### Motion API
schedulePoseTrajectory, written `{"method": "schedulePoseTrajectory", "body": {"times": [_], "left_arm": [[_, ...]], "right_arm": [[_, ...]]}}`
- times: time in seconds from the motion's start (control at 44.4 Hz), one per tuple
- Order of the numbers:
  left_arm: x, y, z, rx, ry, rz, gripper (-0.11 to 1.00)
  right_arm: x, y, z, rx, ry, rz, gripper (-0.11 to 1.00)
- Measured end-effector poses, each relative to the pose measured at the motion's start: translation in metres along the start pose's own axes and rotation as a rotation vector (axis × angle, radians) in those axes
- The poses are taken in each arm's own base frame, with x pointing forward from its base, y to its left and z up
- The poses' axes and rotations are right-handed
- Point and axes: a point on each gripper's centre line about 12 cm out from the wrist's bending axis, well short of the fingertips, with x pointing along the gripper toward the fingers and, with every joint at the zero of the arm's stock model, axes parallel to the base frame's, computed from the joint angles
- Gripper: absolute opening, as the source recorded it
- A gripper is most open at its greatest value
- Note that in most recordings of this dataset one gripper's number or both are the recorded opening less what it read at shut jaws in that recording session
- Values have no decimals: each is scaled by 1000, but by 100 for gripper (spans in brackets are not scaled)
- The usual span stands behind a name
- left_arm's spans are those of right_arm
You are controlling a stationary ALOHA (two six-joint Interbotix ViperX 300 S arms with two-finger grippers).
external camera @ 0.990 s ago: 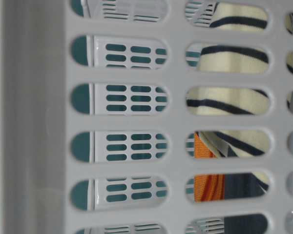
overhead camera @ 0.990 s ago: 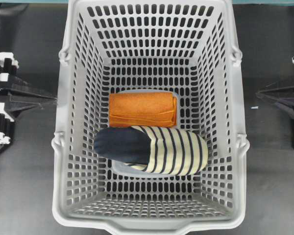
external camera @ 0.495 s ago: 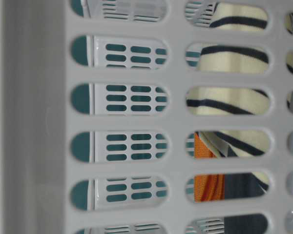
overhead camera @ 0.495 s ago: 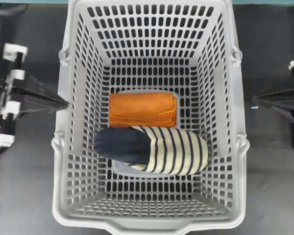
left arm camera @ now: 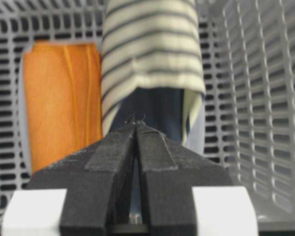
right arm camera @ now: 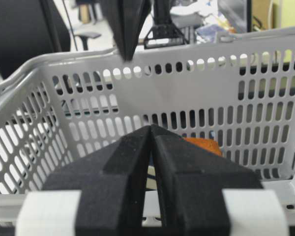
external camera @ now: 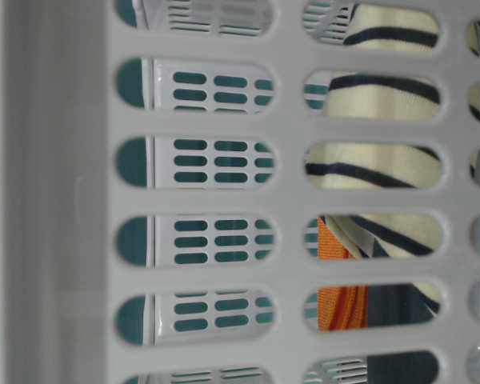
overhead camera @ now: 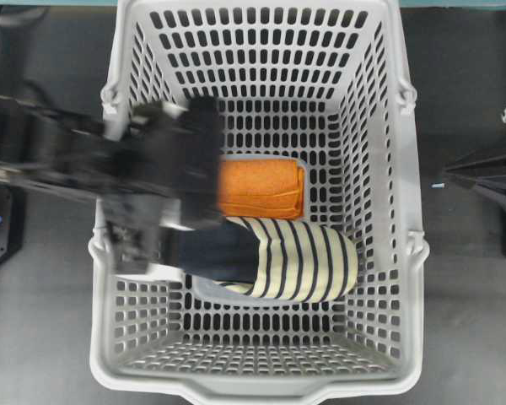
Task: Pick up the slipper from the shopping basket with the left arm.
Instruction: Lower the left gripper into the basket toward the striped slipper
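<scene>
Navy sole end of the slipper sits just ahead of the left gripper – jaws pressed together, empty – long axis across the shopping basket floor

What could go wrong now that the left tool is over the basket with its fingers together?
1. The left tool is shut above the slipper; if it comes down like that it will push the slipper rather than grip it.
2. The orange cloth lies right beside the slipper, so a wide grab could catch it too.
3. The arm crosses the basket rim; it may knock the wall.
</scene>
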Motion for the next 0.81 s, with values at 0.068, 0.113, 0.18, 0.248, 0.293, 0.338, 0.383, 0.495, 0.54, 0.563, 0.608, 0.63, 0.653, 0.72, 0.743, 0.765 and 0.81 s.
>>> {"method": "schedulePoseTrajectory", "body": {"times": [0.068,0.113,0.18,0.248,0.293,0.338,0.383,0.495,0.54,0.563,0.608,0.63,0.653,0.72,0.743,0.765,0.81], "left_arm": [[16,-2,5,4,55,-1,0],[27,-3,6,4,90,-1,0],[44,-6,9,14,138,-3,1],[57,-10,11,19,171,-5,11],[65,-11,12,19,181,-7,22],[71,-12,13,20,190,-7,34],[77,-13,14,23,196,-8,47],[90,-15,14,27,211,-9,80],[95,-16,13,25,219,-9,87],[99,-17,13,28,223,-11,90],[103,-19,12,23,231,-11,91],[106,-20,11,25,235,-12,91],[109,-21,10,31,240,-13,91],[116,-25,6,35,258,-18,90],[119,-26,5,36,263,-18,91],[123,-27,2,43,273,-19,91],[130,-29,-3,45,292,-20,91]], "right_arm": [[-1,0,0,2,2,0,-1],[-2,0,0,0,3,0,-1],[-3,0,0,2,6,1,-1],[-4,1,0,0,7,4,-1],[-4,1,0,1,7,7,-1],[-5,2,1,0,6,9,-1],[-5,2,0,1,9,10,-1],[-6,3,-1,0,9,15,-1],[-6,3,-2,0,11,16,-1],[-6,3,-2,1,13,17,-1],[-7,4,-3,1,15,20,-1],[-7,4,-3,1,15,22,-1],[-7,4,-4,-2,16,22,-1],[-7,4,-5,-1,19,23,-1],[-7,4,-5,1,19,23,-1],[-7,4,-5,1,19,23,-1],[-7,4,-7,-1,24,23,-1]]}}
